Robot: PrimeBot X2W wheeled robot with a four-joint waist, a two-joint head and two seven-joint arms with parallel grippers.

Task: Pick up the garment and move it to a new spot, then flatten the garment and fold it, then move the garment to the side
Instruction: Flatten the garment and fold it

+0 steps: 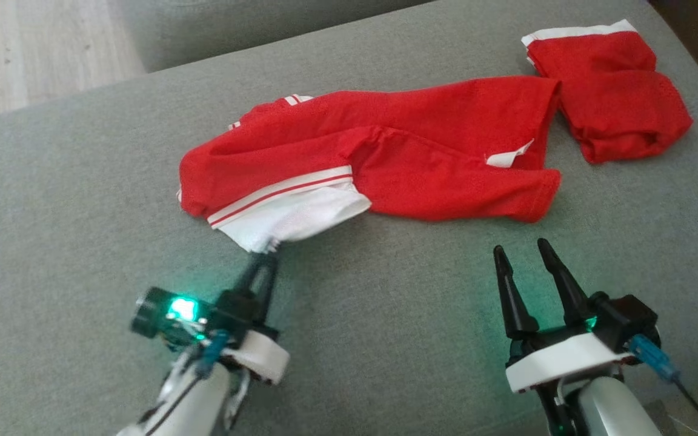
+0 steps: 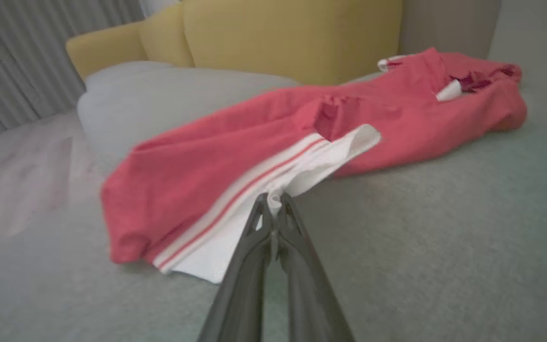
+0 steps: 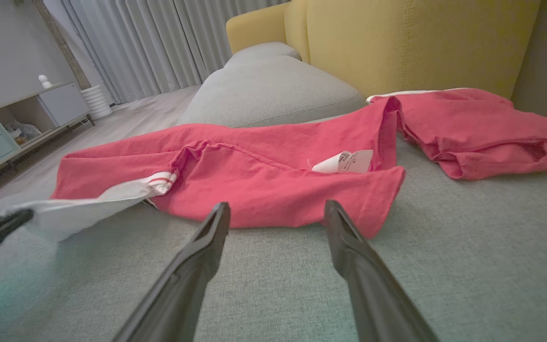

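Pinching the garment (image 1: 422, 151) by its white edge (image 1: 291, 221), your left claw (image 1: 270, 253) is clamped tight; your right claw (image 1: 520, 247) stands wide, near the garment's red side. The garment sprawls across the grey sofa (image 1: 385, 339).

The left wrist view is soft throughout, and the garment (image 2: 197, 175) loses detail toward the upper right. In the head view the left gripper (image 1: 270, 253) is blurred at lower left, its tips indistinct against white cloth; the left forearm (image 1: 194, 396) and right forearm (image 1: 609, 402) run off the bottom edge. In the right wrist view, print on the label (image 3: 344, 161) is too small to read.
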